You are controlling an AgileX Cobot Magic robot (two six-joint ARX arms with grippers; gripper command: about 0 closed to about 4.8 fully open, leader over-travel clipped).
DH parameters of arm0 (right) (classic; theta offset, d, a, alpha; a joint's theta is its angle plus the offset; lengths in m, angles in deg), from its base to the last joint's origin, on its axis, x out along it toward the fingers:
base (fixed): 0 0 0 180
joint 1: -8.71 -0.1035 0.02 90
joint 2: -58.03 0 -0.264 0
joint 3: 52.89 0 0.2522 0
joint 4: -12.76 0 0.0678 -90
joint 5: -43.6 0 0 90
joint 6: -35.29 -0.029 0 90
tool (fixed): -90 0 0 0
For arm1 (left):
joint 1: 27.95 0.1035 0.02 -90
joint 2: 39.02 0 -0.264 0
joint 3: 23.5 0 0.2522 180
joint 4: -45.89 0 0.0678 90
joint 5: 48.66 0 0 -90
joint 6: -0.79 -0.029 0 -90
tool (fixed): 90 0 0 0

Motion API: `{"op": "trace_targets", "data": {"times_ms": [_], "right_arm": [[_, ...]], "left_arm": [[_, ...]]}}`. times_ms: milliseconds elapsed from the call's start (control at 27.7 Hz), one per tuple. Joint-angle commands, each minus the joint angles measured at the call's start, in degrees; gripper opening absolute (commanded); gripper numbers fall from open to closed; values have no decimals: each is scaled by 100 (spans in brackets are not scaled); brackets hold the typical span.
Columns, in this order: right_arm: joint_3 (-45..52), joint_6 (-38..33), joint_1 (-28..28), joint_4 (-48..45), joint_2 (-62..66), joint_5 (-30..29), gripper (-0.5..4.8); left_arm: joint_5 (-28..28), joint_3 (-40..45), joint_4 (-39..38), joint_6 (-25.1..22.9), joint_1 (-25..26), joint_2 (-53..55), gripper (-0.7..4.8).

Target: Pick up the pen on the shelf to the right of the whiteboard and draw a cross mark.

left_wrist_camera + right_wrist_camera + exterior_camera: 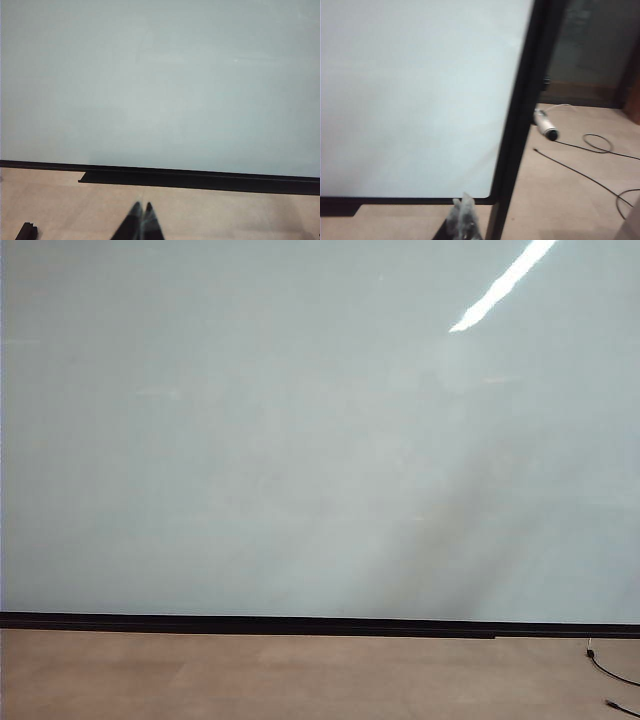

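- Nearest the lens in the left wrist view, the left gripper point(142, 207) shows only its dark fingertips, pressed together with nothing between them, hanging over the tan surface in front of the whiteboard point(160, 80).
- The right gripper point(463, 212) is likewise just a blurred tip at the frame edge — jaws together, empty — near the board's lower right corner, beside its black frame point(517, 130).
- The pen point(545, 125) does not appear to be the white, dark-tipped object just past that frame, partly hidden by it; where the pen rests I cannot tell.
- A thin black cable point(590, 172) trails across the floor beyond it.
- In the exterior view the board is blank — no cross mark drawn.
- Judged from this, nothing is done yet: reaching, grasping the pen and drawing all remain.
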Motion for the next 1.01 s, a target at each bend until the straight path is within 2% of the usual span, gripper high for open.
{"op": "trace_targets", "data": {"times_ms": [36, 325, 506, 578, 795, 831, 867, 976, 1012], "right_arm": [[-22, 20, 4, -422, -2, 87, -8], [-22, 81, 11, -546, -2, 155, -8], [-22, 354, 17, -509, -2, 973, -8], [-22, 372, 17, -490, -2, 1106, -4], [-22, 426, 17, -435, -2, 1189, 25], [-22, 516, 17, -433, -2, 1147, 81], [-22, 518, 17, -433, -2, 1134, 99], [-22, 503, 15, -437, -2, 1003, 102], [-22, 501, 15, -437, -2, 1003, 117]], "left_arm": [[22, -17, 48, -22, 0, 0, -4], [22, -17, 48, -24, 0, 0, -4], [22, -17, 48, -22, 0, 0, -4], [24, -17, 48, -22, 0, 0, -5], [24, -17, 48, -22, 0, 0, -5], [22, -17, 48, -24, 0, 0, -5], [22, -17, 48, -24, 0, 0, -5], [22, -17, 48, -22, 0, 0, -4], [22, -17, 48, -22, 0, 0, -4]]}}
